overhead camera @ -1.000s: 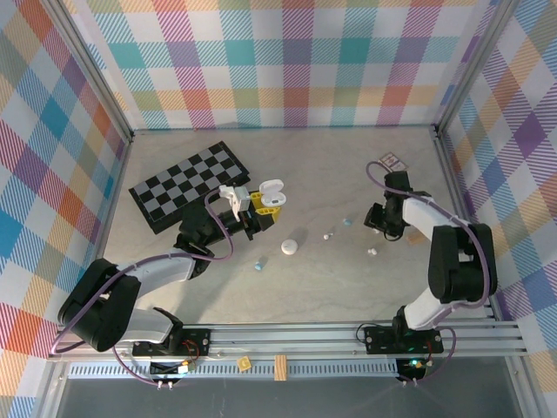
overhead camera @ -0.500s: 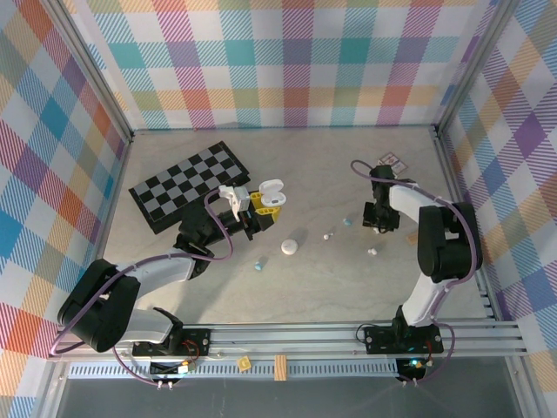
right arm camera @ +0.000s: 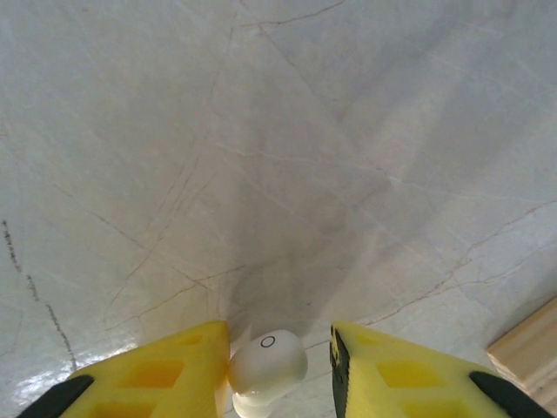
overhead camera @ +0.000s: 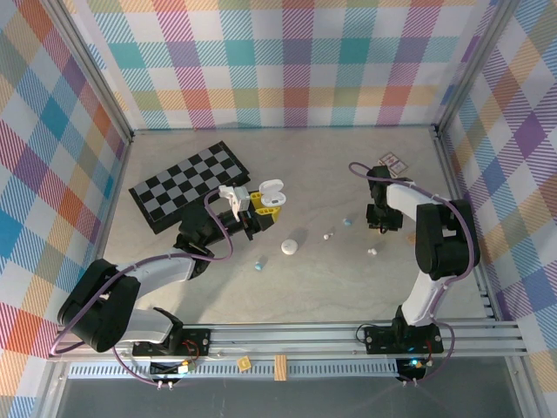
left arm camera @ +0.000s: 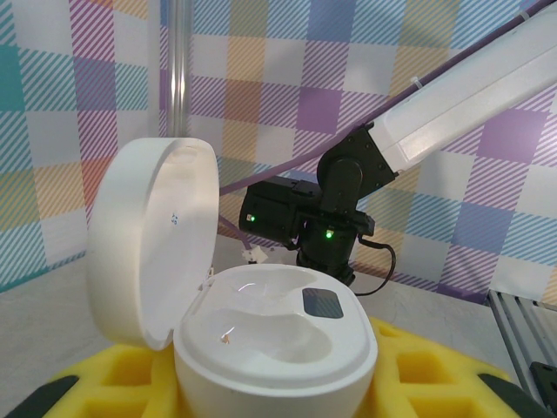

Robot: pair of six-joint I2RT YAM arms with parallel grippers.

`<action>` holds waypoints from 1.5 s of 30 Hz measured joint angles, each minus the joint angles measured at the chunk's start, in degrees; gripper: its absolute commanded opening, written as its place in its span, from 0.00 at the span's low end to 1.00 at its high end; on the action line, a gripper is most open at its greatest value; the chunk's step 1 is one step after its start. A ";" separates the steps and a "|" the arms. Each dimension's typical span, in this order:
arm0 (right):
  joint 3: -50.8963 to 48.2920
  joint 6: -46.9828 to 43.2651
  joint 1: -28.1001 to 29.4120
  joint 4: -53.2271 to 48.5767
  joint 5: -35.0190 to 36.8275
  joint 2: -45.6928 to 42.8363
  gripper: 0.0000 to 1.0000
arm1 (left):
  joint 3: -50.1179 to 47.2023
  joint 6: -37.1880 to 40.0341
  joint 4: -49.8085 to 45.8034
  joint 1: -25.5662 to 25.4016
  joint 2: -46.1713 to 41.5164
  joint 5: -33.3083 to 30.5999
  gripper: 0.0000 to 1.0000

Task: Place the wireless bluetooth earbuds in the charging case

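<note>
The white charging case [overhead camera: 271, 193] stands with its lid open, and my left gripper [overhead camera: 264, 207] is shut on its base. In the left wrist view the case [left arm camera: 277, 326] shows two empty wells between my yellow fingers [left arm camera: 444, 374]. My right gripper [overhead camera: 377, 221] is down at the table on the right. Its view shows a white earbud [right arm camera: 265, 367] between the yellow fingertips of that gripper [right arm camera: 280, 334]. The bud touches the left finger, with a gap to the right one. Loose earbuds lie on the table: one white [overhead camera: 372, 251], another white [overhead camera: 328, 235], one pale blue [overhead camera: 347, 221].
A closed white oval case [overhead camera: 289, 247] and a pale blue bud [overhead camera: 259, 263] lie mid-table. A checkerboard [overhead camera: 191, 185] sits at the back left and small cards [overhead camera: 392, 161] at the back right. A wooden block [right arm camera: 526, 353] lies just right of my right gripper.
My right arm has drawn in toward the back, keeping its gripper near the same spot. Its jaws have narrowed. The left arm and the case have not moved.
</note>
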 measured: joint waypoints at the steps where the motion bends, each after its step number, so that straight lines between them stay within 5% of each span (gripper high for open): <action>1: 0.00 0.00 0.00 -0.15 0.15 0.02 0.33 | 0.00 0.00 0.00 0.00 0.00 0.00 0.34; 17: -0.13 0.70 0.00 -0.26 -1.07 -0.02 0.29 | 0.00 0.00 0.00 0.00 0.00 0.02 0.34; 27: -3.72 -3.58 0.72 3.76 -12.55 -4.04 0.31 | 0.00 0.04 -0.70 0.00 -0.68 0.00 0.34; 35: -3.54 -9.35 6.80 3.23 -15.26 -3.98 0.31 | 0.00 0.33 -1.29 0.00 -1.64 0.00 0.34; 39: -3.48 -10.08 8.87 3.13 -15.17 -4.00 0.44 | 0.00 0.68 -1.70 0.00 -2.05 -0.02 0.34; 45: -6.40 -5.62 8.87 5.29 -14.53 -8.48 0.50 | -0.04 0.90 -2.73 0.00 -2.67 -0.09 0.34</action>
